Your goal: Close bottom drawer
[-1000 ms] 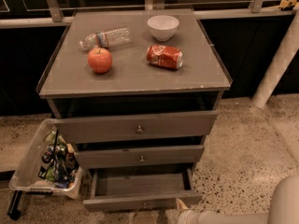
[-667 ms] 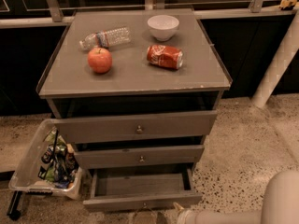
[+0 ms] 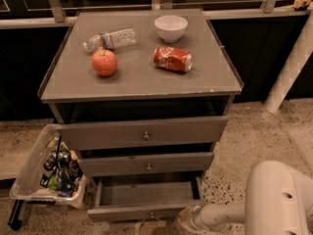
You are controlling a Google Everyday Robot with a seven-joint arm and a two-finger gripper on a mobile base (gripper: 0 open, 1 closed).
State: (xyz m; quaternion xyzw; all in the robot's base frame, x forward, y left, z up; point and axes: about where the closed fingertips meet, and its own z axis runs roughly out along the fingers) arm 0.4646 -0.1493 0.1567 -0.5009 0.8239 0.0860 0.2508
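Note:
The bottom drawer [image 3: 146, 212] is the lowest of the grey-brown cabinet's three. It stands pulled out, with its bare flat tray [image 3: 146, 194] showing behind the slim front panel and its small knob. My gripper [image 3: 186, 218] is at the bottom edge of the camera view, right by the right end of the drawer's front panel. Its white arm [image 3: 276, 199] comes in from the lower right.
The middle drawer [image 3: 146, 163] and top drawer [image 3: 144, 133] are slightly out. On the cabinet top [image 3: 142, 80] lie an apple [image 3: 104, 62], a water bottle [image 3: 111, 38], a white bowl [image 3: 170, 27] and a red can [image 3: 172, 58]. A clear bin of snacks [image 3: 49, 170] sits on the floor to the left. A white post [image 3: 288, 72] stands at the right.
The arm's large white link has moved a little left into view. The gripper stays by the drawer's front right corner. The bottom drawer is as far out as before.

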